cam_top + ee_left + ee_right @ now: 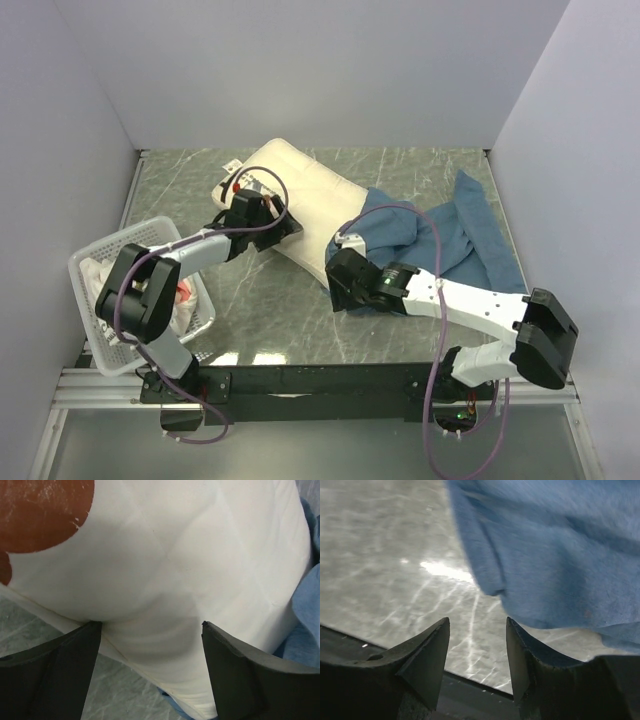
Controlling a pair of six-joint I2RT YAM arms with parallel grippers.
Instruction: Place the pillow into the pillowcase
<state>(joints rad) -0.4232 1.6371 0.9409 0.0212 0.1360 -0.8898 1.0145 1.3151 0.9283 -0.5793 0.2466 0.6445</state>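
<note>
The cream-white quilted pillow (305, 190) lies at the back middle of the table, its right end lying against the blue pillowcase (450, 240). In the left wrist view the pillow (190, 565) fills the frame, with the brown bear print (40, 510) at the top left and a strip of blue pillowcase (307, 610) at the right. My left gripper (288, 228) (150, 625) is open, with its jaws spread wide either side of the pillow's near edge. My right gripper (338, 285) (477, 621) is open and empty, low over the table just beside the pillowcase's near-left corner (560, 555).
A white mesh basket (92, 262) holding crumpled cloth stands at the near left, beside the left arm. White walls close in the table on three sides. A black rail runs along the table's front edge (330, 378).
</note>
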